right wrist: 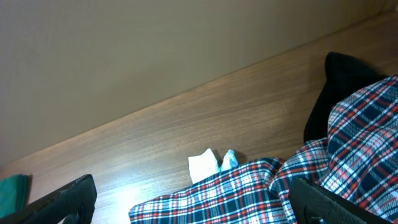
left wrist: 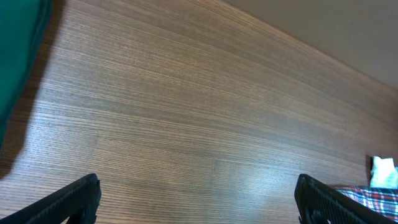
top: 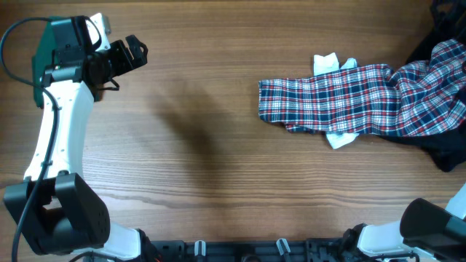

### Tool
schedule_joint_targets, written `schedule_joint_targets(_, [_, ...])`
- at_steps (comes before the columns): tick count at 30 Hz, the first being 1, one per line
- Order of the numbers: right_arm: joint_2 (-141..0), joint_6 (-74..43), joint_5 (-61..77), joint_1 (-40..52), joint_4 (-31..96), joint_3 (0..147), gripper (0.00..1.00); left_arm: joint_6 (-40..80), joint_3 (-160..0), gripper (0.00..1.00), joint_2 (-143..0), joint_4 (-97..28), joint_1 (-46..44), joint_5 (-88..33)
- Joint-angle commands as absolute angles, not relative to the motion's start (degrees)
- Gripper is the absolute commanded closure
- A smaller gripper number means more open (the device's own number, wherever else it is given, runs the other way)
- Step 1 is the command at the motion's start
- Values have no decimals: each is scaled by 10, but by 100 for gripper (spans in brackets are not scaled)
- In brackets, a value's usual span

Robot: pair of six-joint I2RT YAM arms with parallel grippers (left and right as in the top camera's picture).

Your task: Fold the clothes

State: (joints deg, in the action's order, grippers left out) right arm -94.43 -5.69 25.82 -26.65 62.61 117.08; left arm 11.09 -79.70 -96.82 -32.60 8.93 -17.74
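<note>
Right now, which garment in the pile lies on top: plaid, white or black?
The red-white-blue plaid fabric garment. The small white cloth pokes out from under its edges, and the black fabric garment lies beneath it at the right.

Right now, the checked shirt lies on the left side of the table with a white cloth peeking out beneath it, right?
No. The overhead view shows the checked shirt on the right side of the table, with a white cloth peeking out beneath it.

Bare table (top: 189, 145) beside plaid cloth (top: 342, 102)
</note>
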Motion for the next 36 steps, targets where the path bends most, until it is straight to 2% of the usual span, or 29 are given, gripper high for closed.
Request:
schedule_joint_targets(1, [-949,-46,250,-265,626,1176,0,116,-794,0,-939,-325,89,-186])
schedule_joint_targets(6, [-949,-46,250,-265,626,1176,0,116,-794,0,-881,-326,75,-186])
schedule_joint_targets(23, [-949,-46,250,-265,626,1176,0,109,-766,0,-550,-382,29,-153])
schedule_joint_targets(26, [-949,-46,250,-265,626,1176,0,109,-681,0,-497,-293,29,-141])
schedule_joint_targets(34, [-949,-46,250,-265,626,1176,0,137,-312,0,-382,148,27,-167])
schedule_joint_targets(36, [-949,-46,250,-265,626,1176,0,152,-248,0,-366,213,27,-166])
